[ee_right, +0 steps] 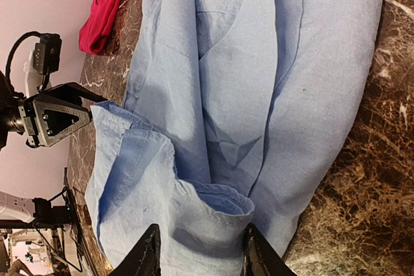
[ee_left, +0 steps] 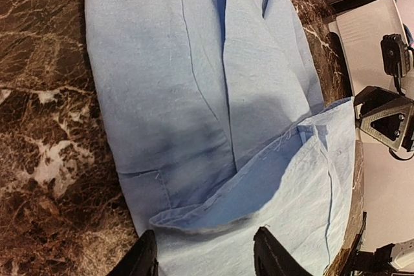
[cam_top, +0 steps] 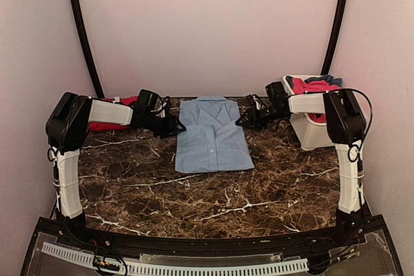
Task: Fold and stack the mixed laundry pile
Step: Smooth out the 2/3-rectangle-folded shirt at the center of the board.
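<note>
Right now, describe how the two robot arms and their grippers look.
The left arm and right arm share one build: white tubular link shells between bulky black joint housings, with thin black cables looping near the elbows. The left gripper and right gripper each have two black tapered fingers. Each gripper body carries a grey triangular plate with small screws.
</note>
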Available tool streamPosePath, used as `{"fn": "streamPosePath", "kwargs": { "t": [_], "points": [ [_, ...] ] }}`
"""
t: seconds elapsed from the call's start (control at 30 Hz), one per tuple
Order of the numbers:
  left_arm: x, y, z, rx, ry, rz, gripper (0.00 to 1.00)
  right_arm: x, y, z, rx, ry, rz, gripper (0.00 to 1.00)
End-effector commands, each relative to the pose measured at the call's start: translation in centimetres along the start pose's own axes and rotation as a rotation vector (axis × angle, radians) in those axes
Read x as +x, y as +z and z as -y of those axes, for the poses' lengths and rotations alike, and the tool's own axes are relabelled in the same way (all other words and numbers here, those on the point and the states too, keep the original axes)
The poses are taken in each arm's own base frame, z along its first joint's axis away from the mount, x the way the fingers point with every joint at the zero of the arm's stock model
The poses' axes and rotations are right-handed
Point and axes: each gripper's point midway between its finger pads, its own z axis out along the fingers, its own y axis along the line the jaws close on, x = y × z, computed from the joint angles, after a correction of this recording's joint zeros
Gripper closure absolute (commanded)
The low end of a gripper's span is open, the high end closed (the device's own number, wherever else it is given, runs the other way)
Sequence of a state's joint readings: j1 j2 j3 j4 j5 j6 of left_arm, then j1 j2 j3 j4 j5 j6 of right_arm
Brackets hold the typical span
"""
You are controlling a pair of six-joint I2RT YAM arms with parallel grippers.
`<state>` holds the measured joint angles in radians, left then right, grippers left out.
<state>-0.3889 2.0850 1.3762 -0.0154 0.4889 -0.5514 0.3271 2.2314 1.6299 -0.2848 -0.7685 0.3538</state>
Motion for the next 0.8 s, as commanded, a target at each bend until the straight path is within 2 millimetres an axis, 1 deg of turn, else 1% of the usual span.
{"fn": "streamPosePath", "kwargs": {
  "t": [0.0, 0.1, 0.17, 0.23, 0.27, 0.3, 0.33, 0.37, 0.4, 0.47, 0.5, 0.53, 0.57, 0.6, 0.63, 0.67, 0.7, 0.77],
  "points": [
    [-1.5, 0.1, 1.2, 0.04, 0.028, 0.017, 0.52, -1.0, 0.8, 0.1, -0.021, -0.008, 0.009, 0.59],
    [-1.7, 0.4, 0.9, 0.029, 0.012, 0.016, 0.51, -0.7, 1.2, 0.8, -0.005, 0.006, -0.004, 0.55],
    [-1.6, 0.6, 0.5, 0.01, -0.001, 0.014, 0.48, -0.6, 1.3, 1.0, -0.004, 0.012, -0.006, 0.53],
    [-1.5, 0.8, -0.2, -0.023, -0.012, 0.01, 0.43, -0.5, 1.4, 1.1, -0.005, 0.011, -0.008, 0.53],
    [-1.3, 0.8, -0.8, -0.052, -0.02, 0.008, 0.4, -0.5, 1.5, 1.2, -0.004, 0.012, -0.01, 0.55],
    [-1.3, 0.8, -1.0, -0.062, -0.021, 0.008, 0.4, -0.4, 1.5, 1.3, -0.002, 0.011, -0.012, 0.58],
    [-1.2, 0.8, -1.2, -0.069, -0.022, 0.006, 0.39, -0.5, 1.5, 1.3, -0.001, 0.008, -0.013, 0.64],
    [-1.2, 0.9, -1.2, -0.069, -0.023, 0.004, 0.42, -0.5, 1.5, 1.2, -0.001, 0.006, -0.013, 0.72],
    [-1.1, 1.0, -1.1, -0.057, -0.022, -0.001, 0.43, -0.5, 1.4, 1.1, -0.002, 0.003, -0.011, 0.77],
    [-1.0, 1.0, -0.7, -0.034, -0.022, -0.005, 0.5, -0.7, 1.2, 0.8, -0.005, -0.005, -0.003, 0.85],
    [-1.0, 1.1, -0.4, -0.02, -0.02, -0.007, 0.59, -0.8, 1.0, 0.6, -0.008, -0.01, 0.001, 0.9],
    [-1.1, 1.0, -0.2, -0.012, -0.019, -0.006, 0.65, -0.9, 0.9, 0.4, -0.013, -0.015, 0.004, 0.95],
    [-1.3, 0.9, 0.1, 0.003, -0.013, -0.001, 0.76, -1.0, 0.8, 0.1, -0.021, -0.022, 0.009, 0.98],
    [-1.4, 0.6, 0.5, 0.016, -0.008, 0.008, 0.8, -1.2, 0.6, -0.3, -0.031, -0.031, 0.018, 1.0],
    [-1.7, 0.4, 1.0, 0.035, 0.002, 0.021, 0.88, -1.3, 0.4, -0.6, -0.037, -0.041, 0.028, 1.0],
    [-2.0, -0.1, 1.4, 0.04, 0.008, 0.032, 0.91, -1.5, 0.1, -1.0, -0.044, -0.054, 0.04, 1.0],
    [-2.6, -0.3, 1.9, 0.051, 0.024, 0.058, 0.97, -1.7, -0.1, -1.3, -0.049, -0.067, 0.053, 1.0],
    [-3.5, -1.1, 2.7, 0.061, 0.051, 0.092, 1.0, -2.3, -0.5, -1.8, -0.055, -0.088, 0.079, 1.0]
  ]
}}
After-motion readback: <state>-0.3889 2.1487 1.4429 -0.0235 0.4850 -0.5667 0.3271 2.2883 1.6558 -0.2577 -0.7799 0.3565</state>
